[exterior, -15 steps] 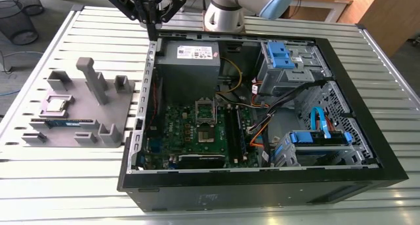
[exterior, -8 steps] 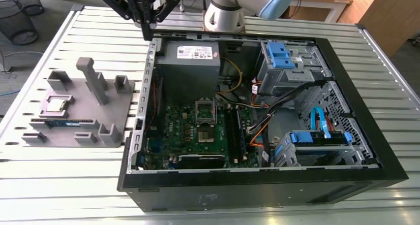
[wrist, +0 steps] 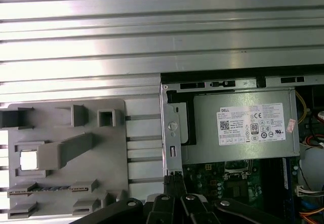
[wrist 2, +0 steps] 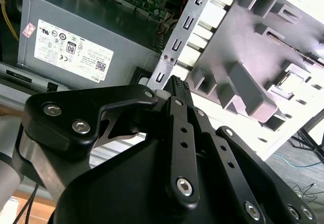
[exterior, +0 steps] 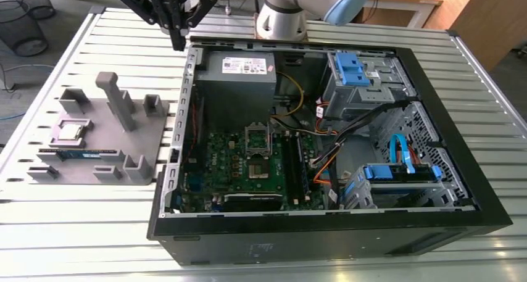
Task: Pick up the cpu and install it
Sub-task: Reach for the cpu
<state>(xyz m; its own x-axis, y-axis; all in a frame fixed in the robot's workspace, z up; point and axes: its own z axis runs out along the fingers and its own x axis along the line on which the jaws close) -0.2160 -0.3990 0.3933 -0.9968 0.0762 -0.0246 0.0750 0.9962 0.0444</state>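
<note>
The cpu [exterior: 70, 131] is a small silvery square lying flat in a recess of the grey holder [exterior: 99, 165], on the table to the exterior view's left of the open computer case [exterior: 329, 232]. In the first wrist view the cpu [wrist: 29, 160] shows as a bright square in the holder [wrist: 109, 153]. My gripper [exterior: 177, 45] hangs high above the case's back corner, well away from the cpu, shut with nothing in it. Its fingers [wrist 2: 176, 84] are pressed together. The motherboard's socket [exterior: 258, 140], with its metal frame, lies inside the case.
A long memory stick [exterior: 78, 152] lies in the holder beside the cpu. A tall grey post [exterior: 115, 100] rises from the holder. Inside the case are a grey power supply [exterior: 239, 69], blue drive bays [exterior: 358, 72] and loose cables [exterior: 329, 152]. The slatted metal table [exterior: 82, 232] surrounds everything.
</note>
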